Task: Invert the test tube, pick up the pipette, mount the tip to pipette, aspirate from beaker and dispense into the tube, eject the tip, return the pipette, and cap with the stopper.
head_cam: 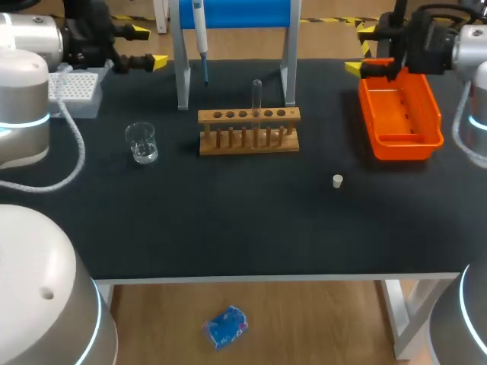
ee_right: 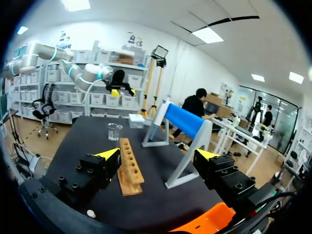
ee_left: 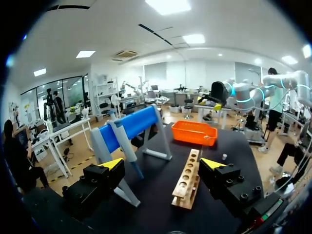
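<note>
- Left gripper (ee_left: 163, 164): fingers wide apart.
- Right gripper (ee_right: 157, 154): fingers wide apart too.
- Tube (head_cam: 257, 95) stands upside down in the rack (head_cam: 249, 131); stopper (head_cam: 338, 180) lies apart on the table (head_cam: 228, 220).

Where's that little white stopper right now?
In the head view the stopper lies alone on the table, right of middle, nearer the front than the wooden rack and orange tray.

No legible text, label, number or sign on anything
</note>
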Tool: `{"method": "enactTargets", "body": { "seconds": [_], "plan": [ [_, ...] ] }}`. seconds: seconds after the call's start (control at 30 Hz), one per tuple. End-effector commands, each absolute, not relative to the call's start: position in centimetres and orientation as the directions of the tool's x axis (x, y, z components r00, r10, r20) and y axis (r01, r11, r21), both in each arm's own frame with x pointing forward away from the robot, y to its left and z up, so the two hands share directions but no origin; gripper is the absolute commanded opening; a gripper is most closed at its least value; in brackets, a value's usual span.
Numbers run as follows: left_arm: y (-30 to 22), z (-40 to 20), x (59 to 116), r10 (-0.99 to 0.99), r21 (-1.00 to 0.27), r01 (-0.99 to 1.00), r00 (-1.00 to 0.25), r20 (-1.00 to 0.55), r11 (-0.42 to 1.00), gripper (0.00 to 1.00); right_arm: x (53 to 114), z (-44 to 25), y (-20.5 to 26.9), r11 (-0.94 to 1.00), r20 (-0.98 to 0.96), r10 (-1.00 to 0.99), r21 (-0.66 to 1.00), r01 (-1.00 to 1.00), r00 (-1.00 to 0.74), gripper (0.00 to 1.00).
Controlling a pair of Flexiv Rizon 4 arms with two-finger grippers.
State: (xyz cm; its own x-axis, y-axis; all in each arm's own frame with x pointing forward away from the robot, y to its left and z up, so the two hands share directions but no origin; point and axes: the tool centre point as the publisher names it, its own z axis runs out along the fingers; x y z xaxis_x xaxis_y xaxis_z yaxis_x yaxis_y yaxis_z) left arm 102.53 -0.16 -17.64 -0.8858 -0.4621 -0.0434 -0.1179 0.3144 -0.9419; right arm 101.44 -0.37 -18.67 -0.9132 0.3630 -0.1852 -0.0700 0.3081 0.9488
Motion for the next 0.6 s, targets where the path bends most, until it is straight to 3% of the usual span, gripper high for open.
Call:
{"method": "enactTargets", "body": {
  "seconds": [0.03,0.27,0.37,0.6],
  "plan": [
    [0.2,-17.3,102.6,-0.442,-0.94,-0.122,-0.897,-0.034,0.319,1.0,101.7,-18.7,-1.6,0.281,-0.152,0.213,0.956,-0.089,-0.965,1.0],
    [0.2,-17.3,102.6,-0.442,-0.94,-0.122,-0.897,-0.034,0.319,1.0,101.7,-18.7,-1.6,0.281,-0.152,0.213,0.956,-0.089,-0.965,1.0],
    [-1.0,-17.7,101.8,-0.386,-0.906,-0.049,-0.913,-0.13,0.42,1.0,101.1,-19.1,-1.3,0.273,-0.151,0.199,0.957,-0.094,-0.968,1.0],
    [-3.9,-20.5,99.9,-0.294,-0.878,-0.063,-0.952,-0.09,0.475,1.0,97.8,-22.1,1.1,0.209,-0.089,0.114,0.976,-0.064,-0.989,1.0]
  ]
}}
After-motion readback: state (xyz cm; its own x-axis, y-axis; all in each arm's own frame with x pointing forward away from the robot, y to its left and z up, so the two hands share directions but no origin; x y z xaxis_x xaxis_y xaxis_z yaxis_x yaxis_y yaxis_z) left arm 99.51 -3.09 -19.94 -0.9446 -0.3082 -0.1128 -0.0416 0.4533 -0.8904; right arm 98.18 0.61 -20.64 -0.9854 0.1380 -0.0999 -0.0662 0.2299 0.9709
